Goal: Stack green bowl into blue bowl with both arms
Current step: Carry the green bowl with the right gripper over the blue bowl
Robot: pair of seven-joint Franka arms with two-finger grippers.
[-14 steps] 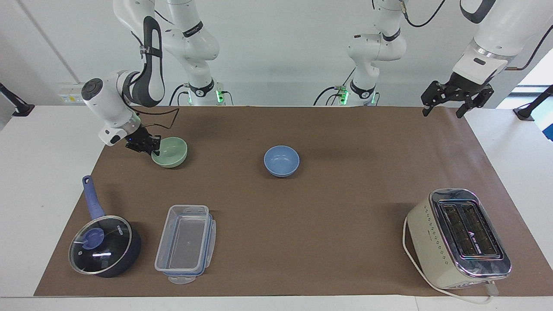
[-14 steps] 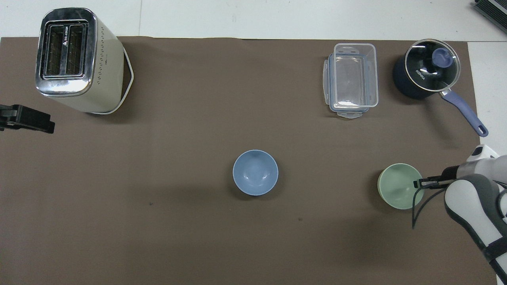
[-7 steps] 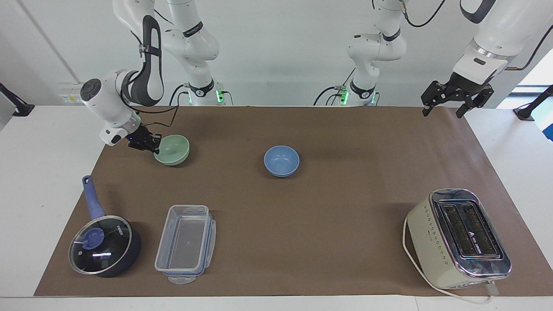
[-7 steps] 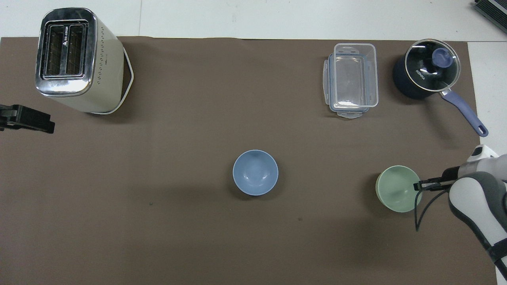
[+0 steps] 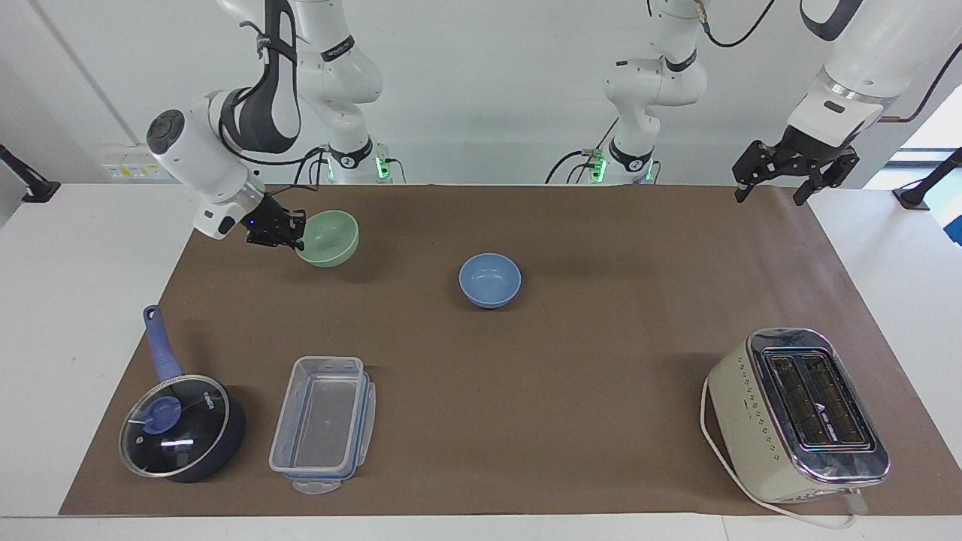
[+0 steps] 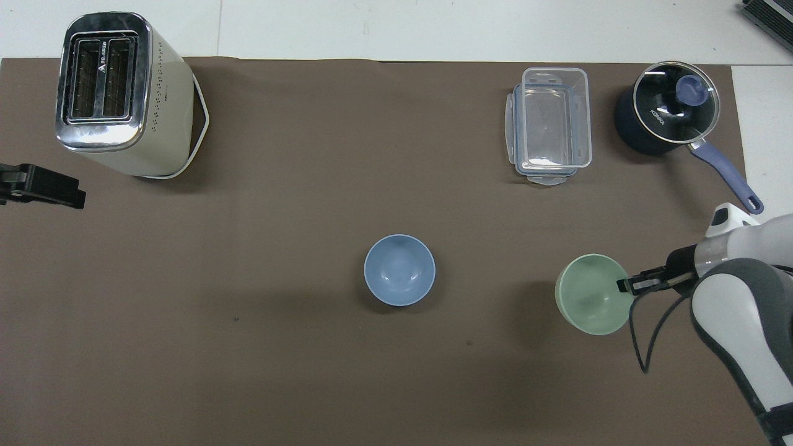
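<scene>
The pale green bowl [image 5: 328, 237] [image 6: 593, 295] hangs tilted above the brown mat toward the right arm's end of the table. My right gripper [image 5: 298, 242] [image 6: 624, 285] is shut on its rim, on the side away from the blue bowl. The light blue bowl [image 5: 490, 279] [image 6: 399, 270] rests upright on the mat at mid-table, empty. My left gripper [image 5: 778, 180] [image 6: 43, 186] waits open in the air over the mat's edge at the left arm's end, holding nothing.
A cream toaster [image 5: 799, 413] [image 6: 118, 93] stands at the left arm's end, farther from the robots. A clear plastic container [image 5: 323, 422] [image 6: 550, 124] and a dark blue lidded saucepan [image 5: 180, 424] [image 6: 669, 114] sit farther out than the green bowl.
The right gripper has lifted the green bowl off the mat and carried it toward the blue bowl. The left arm has not moved.
</scene>
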